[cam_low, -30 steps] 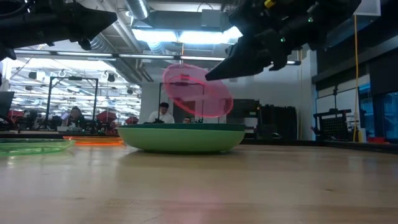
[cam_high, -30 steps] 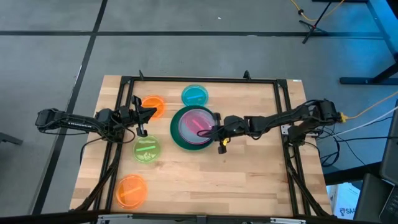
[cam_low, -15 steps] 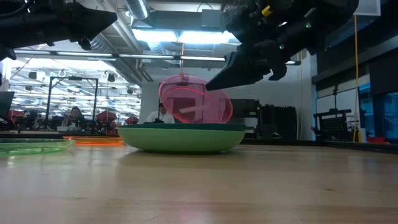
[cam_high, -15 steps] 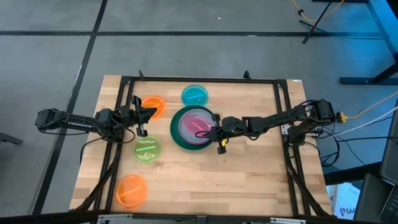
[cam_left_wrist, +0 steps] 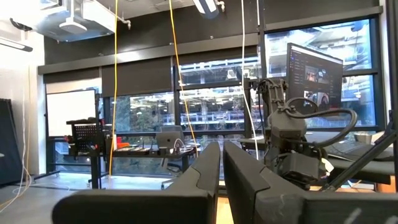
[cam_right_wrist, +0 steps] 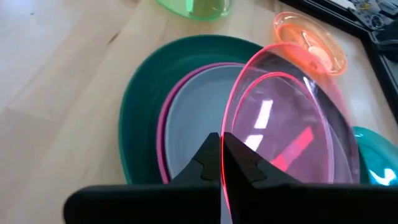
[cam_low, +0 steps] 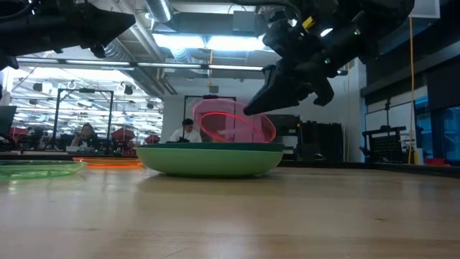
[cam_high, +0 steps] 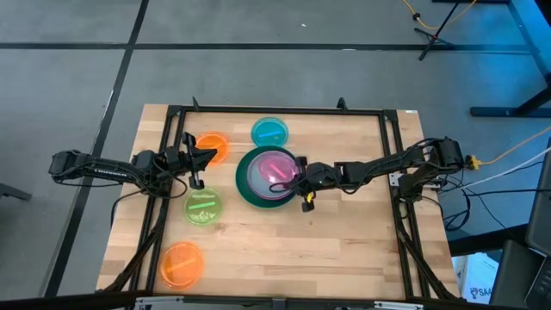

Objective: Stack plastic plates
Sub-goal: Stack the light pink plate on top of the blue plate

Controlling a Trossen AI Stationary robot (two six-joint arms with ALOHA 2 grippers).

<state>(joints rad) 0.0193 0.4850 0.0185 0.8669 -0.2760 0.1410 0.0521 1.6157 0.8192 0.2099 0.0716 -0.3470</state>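
Right tool [cam_right_wrist: 221, 163] is pinching the pink plate [cam_right_wrist: 292, 124] by its rim, tilted over the stack [cam_high: 244, 176], presumably to lay it inside.

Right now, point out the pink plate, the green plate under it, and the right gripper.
pink plate [cam_low: 233, 124], low view, its tilted clear face.
green plate [cam_low: 208, 160], low view, its outer wall.
right gripper [cam_right_wrist: 221, 163], right wrist view, between the fingertips pinching the pink rim.

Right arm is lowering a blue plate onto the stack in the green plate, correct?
Not quite: the plate pinched in the right gripper is pink, not blue, as the right wrist view shows. It is tilted over the stack in the green plate.
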